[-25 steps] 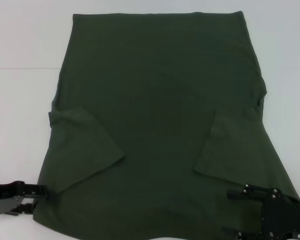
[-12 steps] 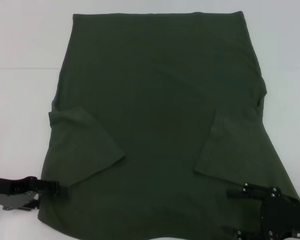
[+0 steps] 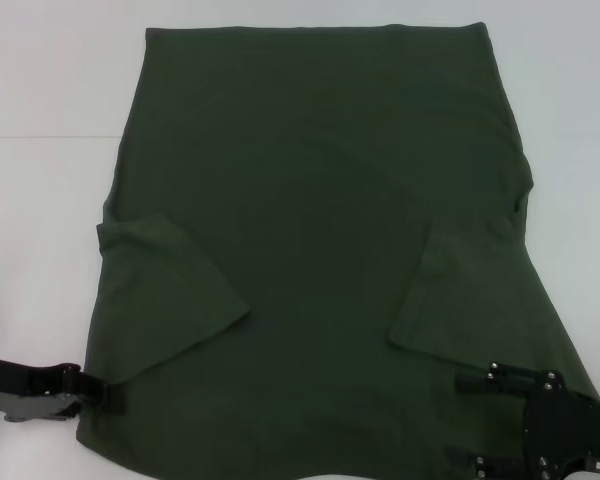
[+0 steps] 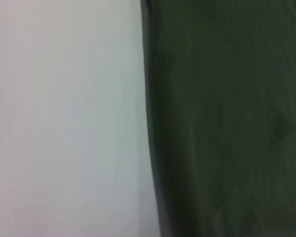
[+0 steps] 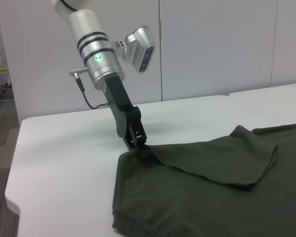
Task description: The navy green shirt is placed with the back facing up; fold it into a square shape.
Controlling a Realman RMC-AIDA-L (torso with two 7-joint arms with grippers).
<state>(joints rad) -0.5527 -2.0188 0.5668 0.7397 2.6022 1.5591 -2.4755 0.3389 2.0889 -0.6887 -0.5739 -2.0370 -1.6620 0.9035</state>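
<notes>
Lying flat on the white bench [image 3: 40, 200], the navy green shirt [image 3: 320, 250] fills most of the head view, plain side up. Both short sleeves are folded inward onto the body, one on each side. Left end effector [image 3: 98, 390] sits at the shirt's near left edge, just under the folded left sleeve, tips touching the fabric. Can't tell from here how far its fingers are apart. Right end effector [image 3: 480, 422] is over the near right part of the shirt, two dark fingers spread apart, nothing visibly between them.

Left wrist view: only the shirt edge [image 4: 227, 118] running against bare bench [image 4: 64, 118]. Own fingers not in shot.

Right wrist view: looks across the shirt [image 5: 197, 197] at the other arm. Left end effector [image 5: 140, 147] comes down at a slant, tips still closing at the shirt's corner where the sleeve flap meets the edge. Not yet pinched on the fabric there; the cloth lies flat at the tips. Rest of the shirt lies on the bench [image 5: 64, 163].
</notes>
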